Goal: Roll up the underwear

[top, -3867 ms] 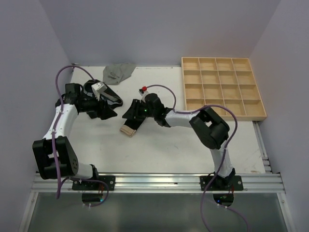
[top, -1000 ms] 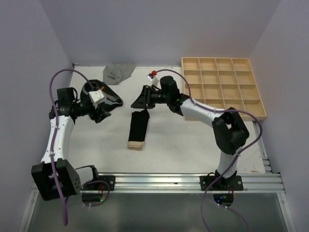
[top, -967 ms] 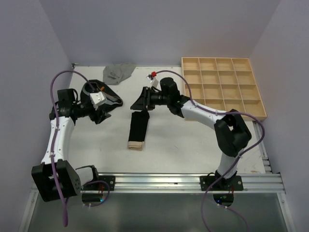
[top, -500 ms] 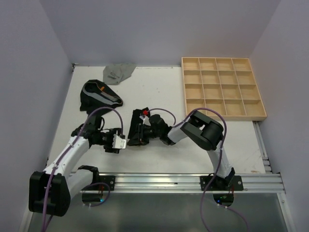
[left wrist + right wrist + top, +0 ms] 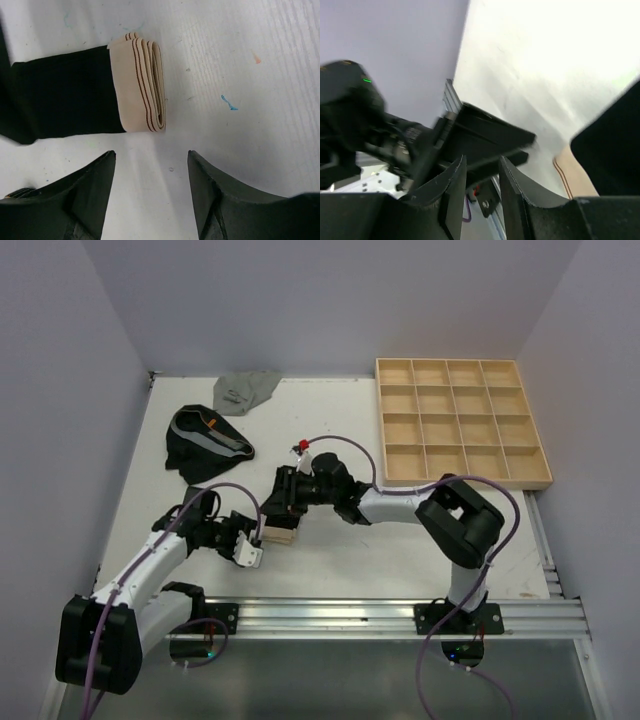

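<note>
A black underwear folded into a long strip lies mid-table, and its tan waistband end [image 5: 278, 533] points toward the arms. The left wrist view shows that layered waistband [image 5: 140, 82] with the black cloth [image 5: 60, 97] running off to the left. My left gripper [image 5: 150, 160] is open just short of the waistband with nothing between its fingers; from above it [image 5: 256, 536] sits at the strip's near-left. My right gripper [image 5: 280, 508] hovers low over the strip. Its jaws [image 5: 480, 167] stand narrowly open and empty, with the waistband [image 5: 572, 175] to their right.
Another black underwear with a grey waistband [image 5: 205, 440] lies crumpled at the far left. A plain grey one [image 5: 245, 390] lies by the back wall. The wooden grid tray [image 5: 460, 420] stands at the back right. The metal rail [image 5: 330, 615] runs along the near edge.
My left arm has left the crumpled black pile and come down to the strip's near end. My right gripper has moved from the strip's far end to over its near part.
</note>
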